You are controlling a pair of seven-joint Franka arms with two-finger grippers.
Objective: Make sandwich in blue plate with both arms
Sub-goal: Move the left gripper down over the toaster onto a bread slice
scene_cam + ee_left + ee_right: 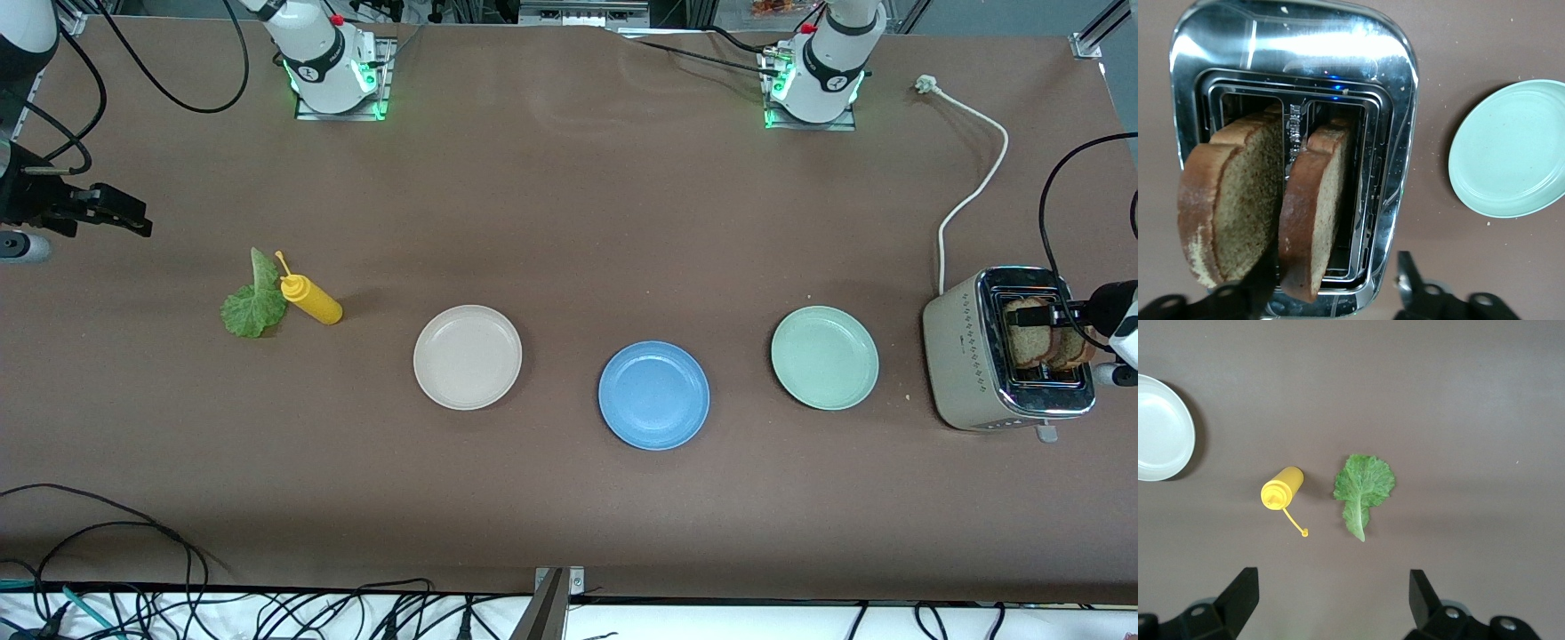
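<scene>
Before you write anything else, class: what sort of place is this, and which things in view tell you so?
Probably a robotics lab set up as a mock kitchen. Two arm bases are bolted to a brown-covered table, loose cables trail along its edge, and a toaster and plates stand laid out for practice.

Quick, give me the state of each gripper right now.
Left gripper: open, fingers straddling a bread slice in the toaster, not gripping it yet.
Right gripper: open, holding nothing, over the table near the lettuce leaf.
</scene>
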